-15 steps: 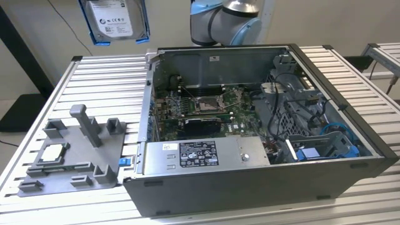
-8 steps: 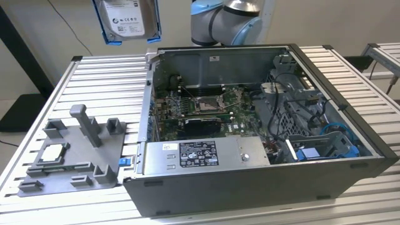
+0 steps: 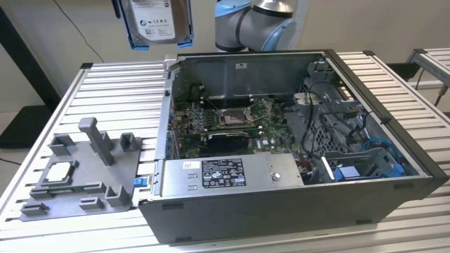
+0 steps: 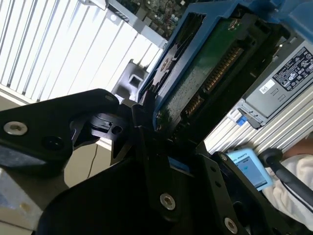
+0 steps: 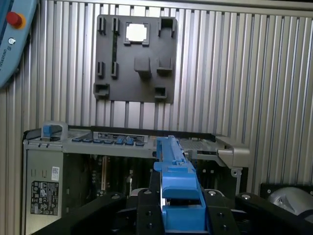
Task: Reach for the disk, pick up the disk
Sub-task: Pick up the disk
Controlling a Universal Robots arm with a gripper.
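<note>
Aloft, the disk (image 3: pixel 158 21) hangs clamped edge-on in the hand (image 5: pixel 181 208)

Exterior view: computer case (image 3: pixel 281 211) centre-right on slatted table (image 3: pixel 105 89). Inside it, motherboard (image 3: pixel 232 113) at centre, power supply (image 3: pixel 232 173) at near edge, drive bay (image 3: pixel 365 163) lower right. Fixture plate (image 3: pixel 77 174) lower left on table, chip (image 3: pixel 60 171) on it. Disk (image 3: pixel 158 21) at top edge left of centre, up off the table; robot arm (image 3: pixel 256 23) beside it, top centre.

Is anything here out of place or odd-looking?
Yes: the disk is not inside the open computer case. It hangs upright in the air at the exterior view's top left, clamped on edge in the gripper. Nothing looks spilled or broken.
</note>
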